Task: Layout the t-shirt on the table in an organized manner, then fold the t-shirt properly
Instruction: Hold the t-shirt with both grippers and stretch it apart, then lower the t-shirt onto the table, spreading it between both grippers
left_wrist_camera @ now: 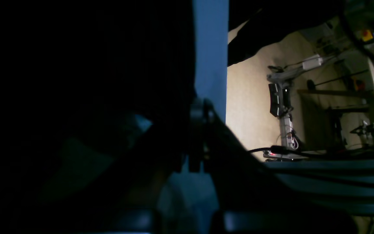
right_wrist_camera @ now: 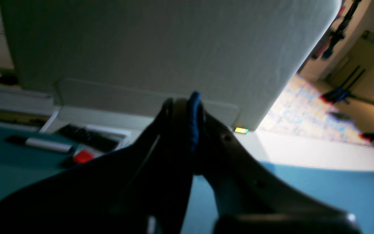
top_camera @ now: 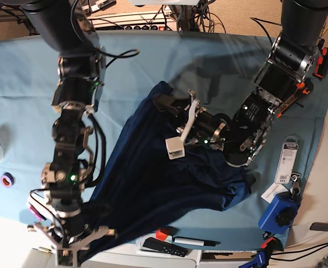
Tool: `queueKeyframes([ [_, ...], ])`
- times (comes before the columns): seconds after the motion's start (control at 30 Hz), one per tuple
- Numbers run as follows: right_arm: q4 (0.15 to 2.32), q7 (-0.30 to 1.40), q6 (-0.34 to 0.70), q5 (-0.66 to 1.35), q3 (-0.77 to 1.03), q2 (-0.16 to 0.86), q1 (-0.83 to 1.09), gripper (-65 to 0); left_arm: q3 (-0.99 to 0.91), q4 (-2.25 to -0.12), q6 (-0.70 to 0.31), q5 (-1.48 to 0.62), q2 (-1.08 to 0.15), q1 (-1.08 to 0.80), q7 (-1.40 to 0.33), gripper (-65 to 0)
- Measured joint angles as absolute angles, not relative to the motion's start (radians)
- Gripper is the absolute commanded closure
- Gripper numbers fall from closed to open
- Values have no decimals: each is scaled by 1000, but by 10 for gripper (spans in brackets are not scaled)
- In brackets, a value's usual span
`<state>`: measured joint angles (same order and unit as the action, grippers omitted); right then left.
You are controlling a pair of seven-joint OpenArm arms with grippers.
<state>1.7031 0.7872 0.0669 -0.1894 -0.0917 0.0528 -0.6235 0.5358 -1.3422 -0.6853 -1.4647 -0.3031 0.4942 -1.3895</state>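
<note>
So the t-shirt point(top_camera: 152, 184) sits roughly mid-counter point(top_camera: 18, 84), stretched on a diagonal between the two arms. In the base view the right end effector point(top_camera: 69, 245) is down at the near-left edge with one corner of the shirt pinched in it, and the left end effector point(top_camera: 161, 103) is up toward the middle, clamped on the opposite end, so the fabric hangs and drapes between them. A bunched bit of the shirt lies on the counter near the right side. Along the near edge, just in front of the shirt, there's a remote point(top_camera: 159, 247) and a marker point(top_camera: 194, 242) beside it.
</note>
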Motion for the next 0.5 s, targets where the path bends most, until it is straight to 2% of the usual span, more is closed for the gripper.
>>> queueKeyframes([
  [0.3, 1570, 763, 60, -186, -80, 61, -675, 0, 536, -1393, -697, -1467, -332, 494, -1384, 0],
  [0.5, 1555, 747, 67, -183, -71, 95, -677, 0, 536, -1419, -697, -1467, -338, 495, -1383, 0],
])
